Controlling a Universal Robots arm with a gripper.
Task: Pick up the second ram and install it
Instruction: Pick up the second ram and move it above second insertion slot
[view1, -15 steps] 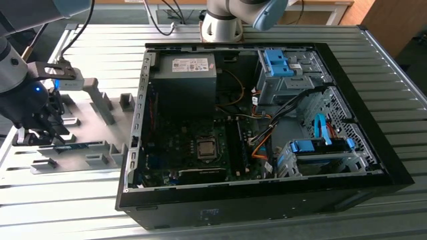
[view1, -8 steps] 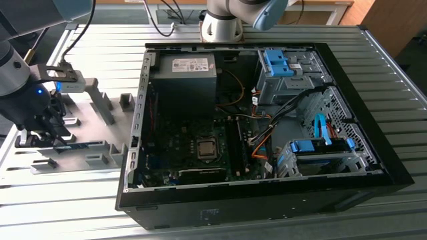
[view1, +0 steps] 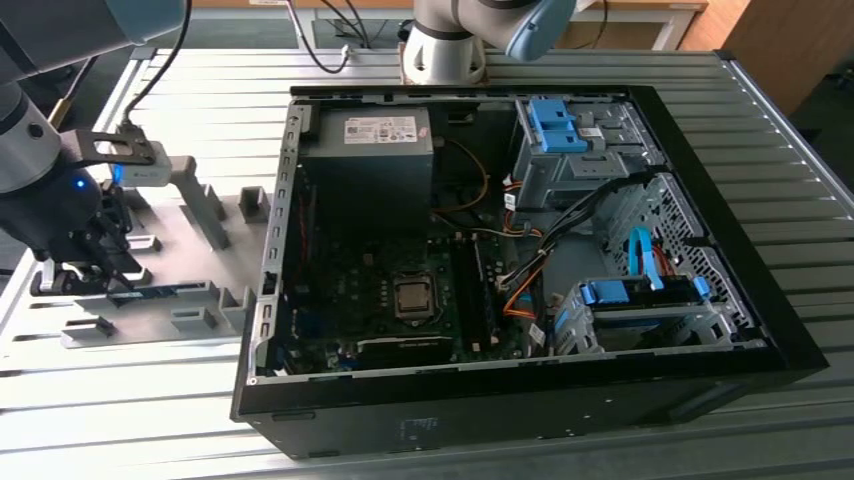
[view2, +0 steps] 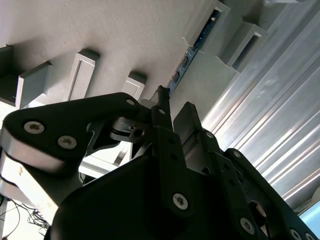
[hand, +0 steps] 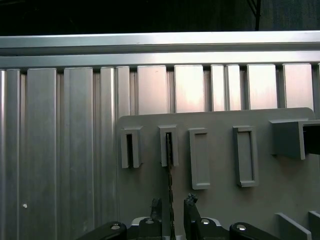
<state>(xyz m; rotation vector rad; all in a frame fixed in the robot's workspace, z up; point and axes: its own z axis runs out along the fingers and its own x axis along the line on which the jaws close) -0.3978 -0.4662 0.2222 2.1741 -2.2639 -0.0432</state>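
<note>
- The ridged aluminium surface (view1: 774, 130) carries an open desktop computer case (view1: 534, 410) on the exterior view's right.
- A grey fixture plate (view1: 187, 235) studded with raised slot blocks (hand: 199, 157) lies just beside the case, on the exterior view's left.
- My end effector (hand: 172, 209) hangs low over that plate, fingers (hand: 156, 207) apart, one on either side of the stick with a gap showing on each side.
- The second ram (hand: 170, 187), blue-green, stands on edge on the fixture, its far end seated in a slot block.
</note>
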